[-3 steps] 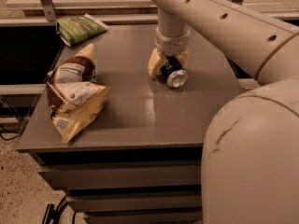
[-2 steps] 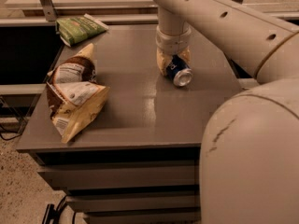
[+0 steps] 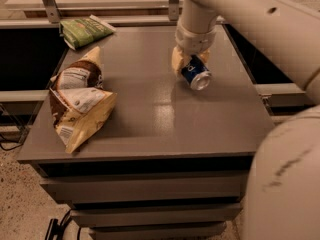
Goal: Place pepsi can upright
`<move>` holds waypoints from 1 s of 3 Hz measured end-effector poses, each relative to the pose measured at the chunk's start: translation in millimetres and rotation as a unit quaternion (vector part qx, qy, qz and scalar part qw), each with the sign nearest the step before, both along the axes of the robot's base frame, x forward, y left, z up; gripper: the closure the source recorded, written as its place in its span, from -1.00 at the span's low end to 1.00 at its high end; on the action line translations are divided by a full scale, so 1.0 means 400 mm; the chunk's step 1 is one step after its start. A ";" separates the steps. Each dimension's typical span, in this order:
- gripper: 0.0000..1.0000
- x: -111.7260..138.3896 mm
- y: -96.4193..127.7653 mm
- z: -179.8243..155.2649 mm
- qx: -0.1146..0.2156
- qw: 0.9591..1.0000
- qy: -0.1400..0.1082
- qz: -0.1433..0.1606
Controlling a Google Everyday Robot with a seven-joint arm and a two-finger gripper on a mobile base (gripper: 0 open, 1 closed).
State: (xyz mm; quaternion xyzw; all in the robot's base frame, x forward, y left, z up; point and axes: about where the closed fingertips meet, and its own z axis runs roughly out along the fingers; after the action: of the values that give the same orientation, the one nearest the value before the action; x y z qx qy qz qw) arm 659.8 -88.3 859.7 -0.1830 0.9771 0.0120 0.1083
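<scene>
Pepsi can [image 3: 195,73] at 1 o'clock on the table [image 3: 165,124], tilted, silver end toward 5 o'clock. Shifted slightly toward 2 o'clock within the last second, now pinched by the gripper [image 3: 189,63] just above. Probably grasped, not yet stood upright. Counted: 1 can, 1 green bag [image 3: 85,31] at 11 o'clock, 1 tan and brown bag at 9 o'clock.

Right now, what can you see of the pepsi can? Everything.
The pepsi can is small, dark blue with a white mark, and looks like metal. Its silver end faces the camera. It is tilted, not upright, over the far right part of the table, gripped between the tan fingers of the hand. I cannot tell whether it touches the tabletop.
</scene>
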 end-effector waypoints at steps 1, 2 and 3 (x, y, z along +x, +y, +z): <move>1.00 -0.039 -0.004 0.070 0.056 0.997 -0.026 0.041; 1.00 -0.069 -0.012 0.128 0.134 0.986 -0.051 0.087; 1.00 -0.083 -0.008 0.132 0.150 0.983 -0.048 0.097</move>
State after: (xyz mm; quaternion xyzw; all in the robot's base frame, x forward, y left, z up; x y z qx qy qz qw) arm 626.5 -91.6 912.5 -0.2589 0.9354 0.1601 0.1799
